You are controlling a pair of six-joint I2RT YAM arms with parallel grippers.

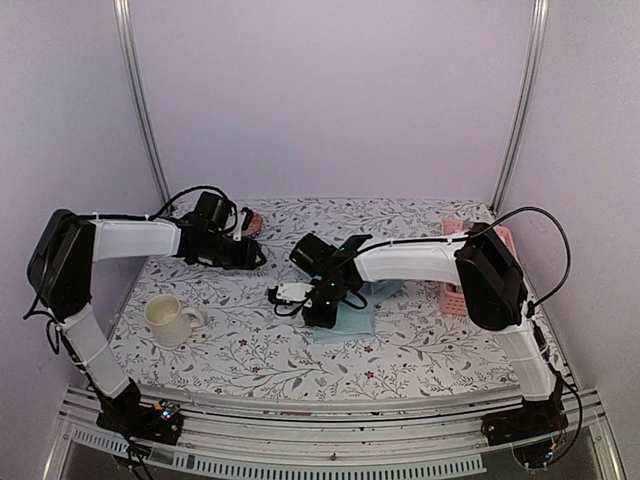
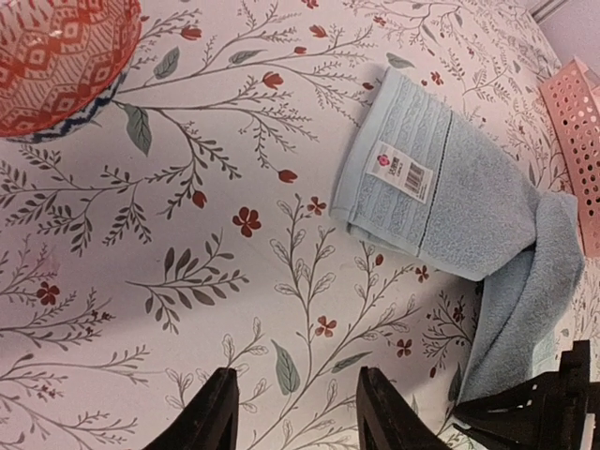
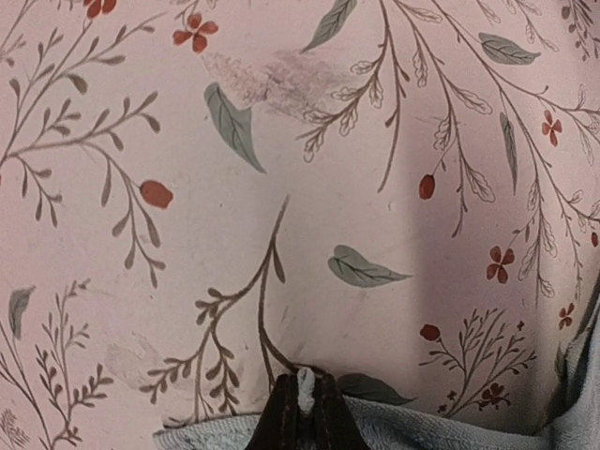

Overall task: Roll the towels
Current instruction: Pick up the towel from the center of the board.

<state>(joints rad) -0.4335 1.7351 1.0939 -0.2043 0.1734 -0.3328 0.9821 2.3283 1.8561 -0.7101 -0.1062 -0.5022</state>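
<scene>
A light blue towel (image 1: 348, 318) lies partly folded on the floral tablecloth at the centre. In the left wrist view the towel (image 2: 450, 202) shows a white label (image 2: 405, 169), and one part of it trails down to the right. My right gripper (image 1: 322, 310) is at the towel's left edge. In the right wrist view it (image 3: 305, 403) is shut on a pinch of the towel's edge (image 3: 431, 433), low over the cloth. My left gripper (image 1: 258, 255) is behind and left of the towel. It (image 2: 300, 412) is open and empty above bare cloth.
A cream mug (image 1: 170, 320) stands at the front left. A red patterned bowl (image 2: 56, 56) sits at the back left, next to the left gripper. A pink basket (image 1: 458, 272) stands at the right, close to the towel, and also shows in the left wrist view (image 2: 577, 131).
</scene>
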